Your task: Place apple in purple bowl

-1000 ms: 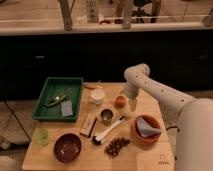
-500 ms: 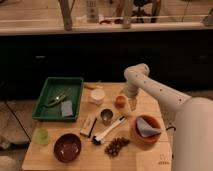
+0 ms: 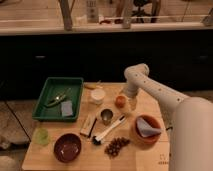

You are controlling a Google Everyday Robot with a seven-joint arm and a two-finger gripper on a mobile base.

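The apple is a small orange-red fruit sitting on the wooden table, right of centre near the back. My gripper hangs down from the white arm just to the right of the apple, close to it or touching it. The purple bowl is dark maroon with a glossy inside. It stands at the front left of the table, far from the gripper, with nothing in it.
An orange bowl with grey cloth stands at the right. Dark grapes, a white-handled brush, a metal cup and a white cup fill the middle. A green tray is at back left, a small green cup at left.
The arm has shifted slightly, and the gripper stays low beside the apple. The apple has not visibly moved.
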